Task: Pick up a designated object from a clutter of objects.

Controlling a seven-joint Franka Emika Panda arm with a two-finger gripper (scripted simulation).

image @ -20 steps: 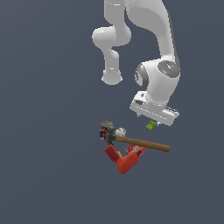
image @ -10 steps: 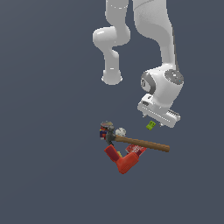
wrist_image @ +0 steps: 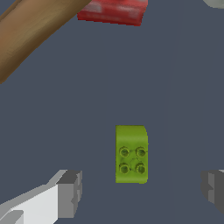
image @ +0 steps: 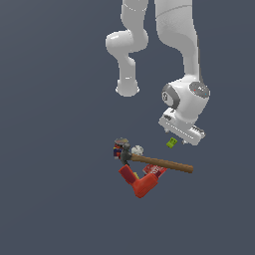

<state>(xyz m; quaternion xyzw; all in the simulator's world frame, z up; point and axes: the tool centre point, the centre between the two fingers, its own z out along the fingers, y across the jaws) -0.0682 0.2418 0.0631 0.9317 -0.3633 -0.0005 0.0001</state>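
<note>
Floor lies bare around green block [wrist_image: 131, 154], between parted fingers [wrist_image: 70, 193].

A simulated scene: flat, featureless grey-blue ground [image: 50, 149] and background, with plainly rendered objects.

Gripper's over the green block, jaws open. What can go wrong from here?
1. In the wrist view the green block sits off-centre between the open jaws, nearer one finger, so closing may push or twist it instead of pinching it.
2. The block is small beside the gripper; stopping too high would close on nothing.
3. The hammer handle lies nearby; drifting sideways could bump it.
</note>
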